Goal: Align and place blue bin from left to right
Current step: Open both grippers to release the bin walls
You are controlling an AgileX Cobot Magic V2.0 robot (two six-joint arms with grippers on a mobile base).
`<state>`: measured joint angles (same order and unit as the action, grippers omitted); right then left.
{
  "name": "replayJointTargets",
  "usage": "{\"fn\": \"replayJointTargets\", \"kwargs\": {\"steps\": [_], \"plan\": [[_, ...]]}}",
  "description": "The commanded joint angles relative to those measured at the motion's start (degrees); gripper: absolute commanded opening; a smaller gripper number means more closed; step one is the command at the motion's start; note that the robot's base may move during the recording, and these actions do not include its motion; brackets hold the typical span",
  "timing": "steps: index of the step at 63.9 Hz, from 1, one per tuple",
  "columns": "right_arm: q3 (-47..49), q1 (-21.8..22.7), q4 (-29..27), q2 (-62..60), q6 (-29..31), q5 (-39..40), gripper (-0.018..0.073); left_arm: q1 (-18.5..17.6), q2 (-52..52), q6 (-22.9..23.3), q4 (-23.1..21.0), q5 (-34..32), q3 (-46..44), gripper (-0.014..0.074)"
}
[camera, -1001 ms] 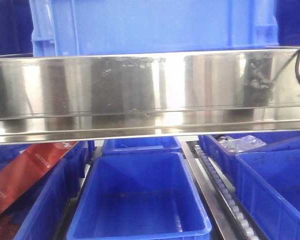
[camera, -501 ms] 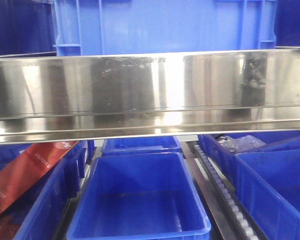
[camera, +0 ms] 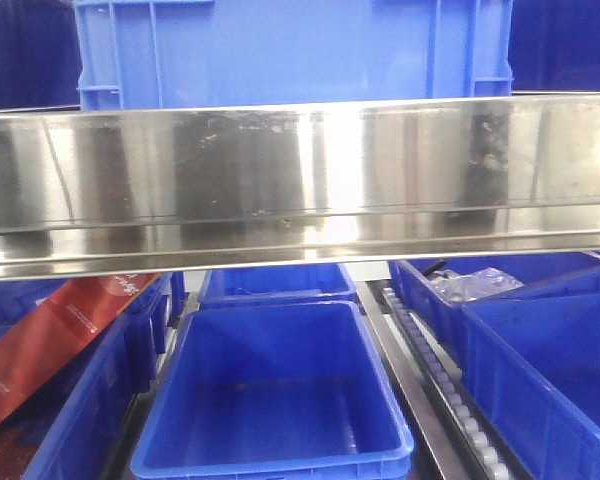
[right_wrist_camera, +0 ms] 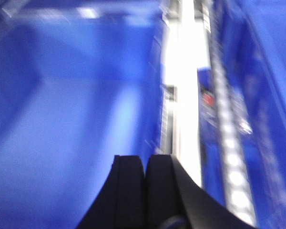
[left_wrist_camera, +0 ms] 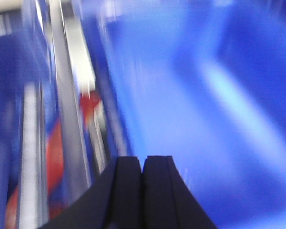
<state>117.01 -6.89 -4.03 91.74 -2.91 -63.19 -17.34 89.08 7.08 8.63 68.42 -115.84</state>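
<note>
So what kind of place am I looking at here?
Probably a warehouse or factory sorting line. A large blue bin sits behind a steel rail, rows of darker blue tubs fill the level below, and a roller track runs between them.

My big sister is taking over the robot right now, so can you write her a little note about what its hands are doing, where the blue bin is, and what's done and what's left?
Left gripper: shut, holding nothing, with a blurred blue bin interior ahead of it.
Right gripper: shut, also holding nothing, view blurred.
Blue bin: up on the steel shelf, roughly centred in the front view, upright. Neither gripper is seen touching it.
Done: the bin is on the shelf. Whether it is lined up properly cannot be told from here.
Left: check its alignment, then probably nudge it toward its final spot.
</note>
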Motion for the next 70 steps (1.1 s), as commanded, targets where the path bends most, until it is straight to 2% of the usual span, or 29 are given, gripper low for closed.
{"fn": "replayJointTargets", "kwargs": {"steps": [1, 17, 23, 32, 42, 54, 62, 70], "plan": [[-7.1, 0.5, 1.2, -4.6, 1.1, 5.6, -0.0162, 0.0, -6.2, 0.5, -0.3, -6.2, 7.4, -0.0111], [-34.2, 0.5, 1.2, -20.5, 3.6, 24.2, -0.0162, 0.0, -25.6, 2.5, -0.7, -27.5, 35.1, -0.0111], [-44.7, 0.5, 1.2, -27.7, 4.1, 30.6, -0.0162, 0.0, -33.7, 2.5, -2.3, -35.1, 46.4, -0.0111], [-60.9, 0.5, 1.2, -40.3, 4.1, 38.7, -0.0162, 0.0, -47.0, 2.5, -3.1, -43.2, 61.9, -0.0111], [-74.8, 0.5, 1.4, -52.6, 5.9, 43.3, -0.0162, 0.0, -60.2, 2.5, -3.0, -48.6, 75.2, -0.0111], [-87.8, 0.5, 1.4, -67.8, 6.1, 46.1, -0.0162, 0.0, -75.1, 2.5, -2.9, -49.6, 88.7, -0.0111], [-93.3, 0.5, 1.4, -77.3, 6.1, 46.4, -0.0162, 0.0, -82.8, 2.5, -2.9, -49.8, 94.4, -0.0111], [-94.6, 0.5, 1.4, -81.8, 6.1, 46.4, -0.0162, 0.0, -87.1, 2.5, -2.9, -49.8, 96.5, -0.0111]]}}
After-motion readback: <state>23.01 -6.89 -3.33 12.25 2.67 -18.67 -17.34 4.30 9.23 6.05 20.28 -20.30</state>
